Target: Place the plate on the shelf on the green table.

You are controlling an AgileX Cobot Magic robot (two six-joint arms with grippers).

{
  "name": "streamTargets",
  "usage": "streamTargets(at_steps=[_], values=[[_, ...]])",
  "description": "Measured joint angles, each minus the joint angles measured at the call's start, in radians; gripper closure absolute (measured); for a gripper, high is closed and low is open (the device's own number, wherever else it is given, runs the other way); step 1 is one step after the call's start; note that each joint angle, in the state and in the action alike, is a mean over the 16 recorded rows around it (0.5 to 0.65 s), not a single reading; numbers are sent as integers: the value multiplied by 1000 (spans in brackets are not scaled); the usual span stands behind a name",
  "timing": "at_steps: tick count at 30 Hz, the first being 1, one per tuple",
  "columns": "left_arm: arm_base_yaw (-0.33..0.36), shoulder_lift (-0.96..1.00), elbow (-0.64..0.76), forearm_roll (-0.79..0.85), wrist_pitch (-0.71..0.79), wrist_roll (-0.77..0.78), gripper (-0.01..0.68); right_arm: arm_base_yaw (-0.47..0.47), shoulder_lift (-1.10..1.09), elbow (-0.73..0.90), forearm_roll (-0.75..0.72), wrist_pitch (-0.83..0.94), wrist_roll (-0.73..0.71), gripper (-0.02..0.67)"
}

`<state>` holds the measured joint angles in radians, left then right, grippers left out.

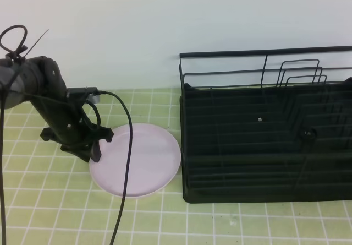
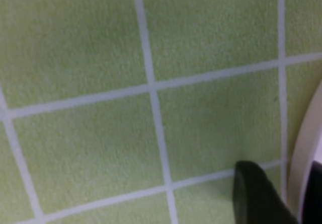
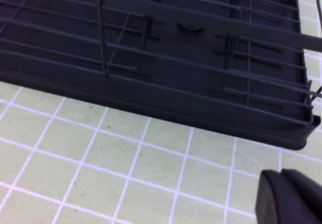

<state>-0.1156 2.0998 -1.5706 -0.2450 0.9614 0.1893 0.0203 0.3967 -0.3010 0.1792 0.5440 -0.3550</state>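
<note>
Lying flat on the green surface [image 1: 49, 212], the plate [image 1: 143, 159] is sitting just beside the shelf [image 1: 267, 140], which is occupying the right side. The left fingers [image 1: 98, 148] are straddling the plate's left rim, one finger [image 2: 259, 196] outside it; whether they are pinching it cannot be told. The right fingers [image 3: 292, 199] are pressing together, holding nothing, near the shelf's corner.
</note>
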Motion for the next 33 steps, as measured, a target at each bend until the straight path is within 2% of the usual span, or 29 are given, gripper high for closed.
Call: streamTargets(at_steps=[5,9,20,24,27,33], values=[[0,0,0,23,1,8,634,0,0,0,0,0,0,650],[0,0,0,40,9,20,656,0,0,0,0,0,0,650],[0,0,1,67,10,16,511,0,0,0,0,0,0,650],[0,0,1,64,1,4,491,0,0,0,0,-1,0,650],[0,0,2,62,-5,-6,514,0,0,0,0,-1,0,650],[0,-1,2,53,-11,-11,608,0,0,0,0,-2,0,650]])
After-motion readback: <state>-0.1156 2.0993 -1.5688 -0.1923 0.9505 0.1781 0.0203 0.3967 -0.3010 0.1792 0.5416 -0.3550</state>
